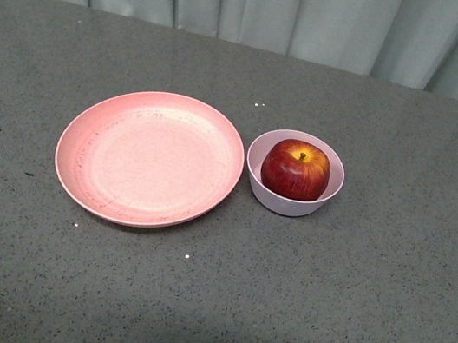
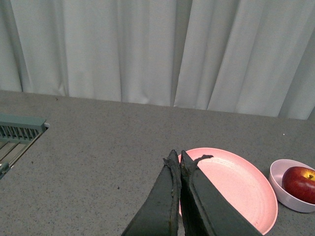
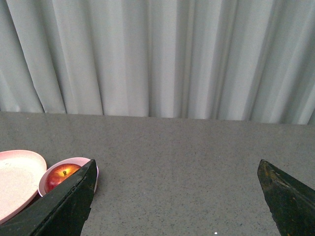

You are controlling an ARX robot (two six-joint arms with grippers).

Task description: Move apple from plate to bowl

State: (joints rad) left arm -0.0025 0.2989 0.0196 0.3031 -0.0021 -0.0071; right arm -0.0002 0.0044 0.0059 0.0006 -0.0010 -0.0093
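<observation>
Glossy dark red round apple (image 1: 295,169); matt speckled salmon-pink round plate (image 1: 83,151); rough speckled grey stone-like tabletop (image 1: 363,317); pleated grey cloth curtain (image 1: 326,12).

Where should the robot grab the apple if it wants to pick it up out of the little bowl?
Probably from straight above, pinching the apple's round upper sides, either side of the stem. The bowl hugs its lower half closely, so only the top is free. The open right gripper looks the readier; the left gripper is shut.
</observation>
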